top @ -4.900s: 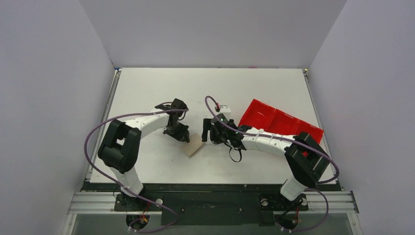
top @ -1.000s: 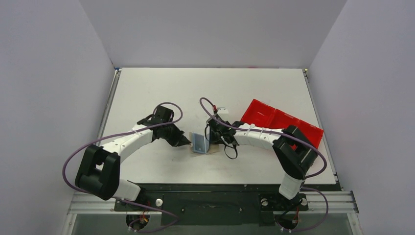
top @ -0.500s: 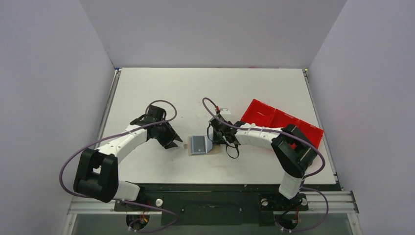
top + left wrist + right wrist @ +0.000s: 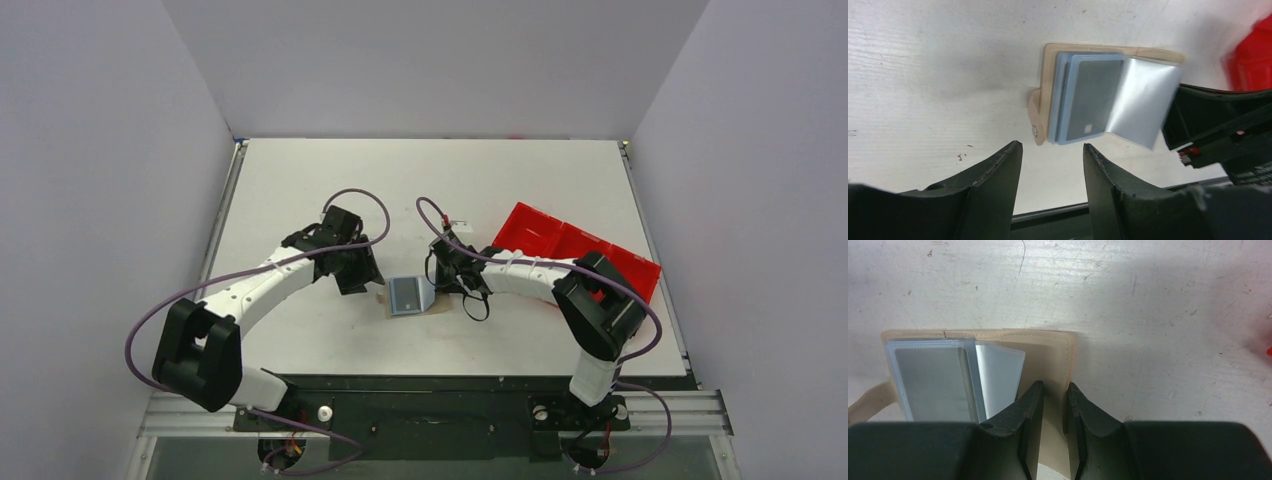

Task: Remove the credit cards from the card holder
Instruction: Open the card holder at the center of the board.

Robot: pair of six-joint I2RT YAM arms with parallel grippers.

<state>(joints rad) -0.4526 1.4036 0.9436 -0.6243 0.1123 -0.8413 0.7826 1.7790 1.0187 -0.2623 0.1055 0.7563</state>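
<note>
The tan card holder (image 4: pixel 433 303) lies open mid-table, its snap strap (image 4: pixel 1035 117) pointing at my left arm. Its clear sleeves with light blue edges sit stacked, and one silvery sleeve (image 4: pixel 1143 107) stands lifted on the right. My left gripper (image 4: pixel 1053 150) is open just short of the holder's strap edge, with nothing between its fingers (image 4: pixel 366 282). My right gripper (image 4: pixel 1054 390) pinches the holder's tan cover flap (image 4: pixel 1048 347), which curves up between the narrow jaws. From above, the right gripper (image 4: pixel 441 283) stands at the holder's right side.
A red compartment tray (image 4: pixel 560 245) sits behind and right of the right arm, close to the table's right edge. It shows as a red blur (image 4: pixel 1253 60) in the left wrist view. The table's dark front rail (image 4: pixel 1058 220) runs under my left fingers.
My left gripper opened, drew back from the holder's left edge, then came close again. The card holder went from closed to open. My right jaws narrowed onto the cover flap.
</note>
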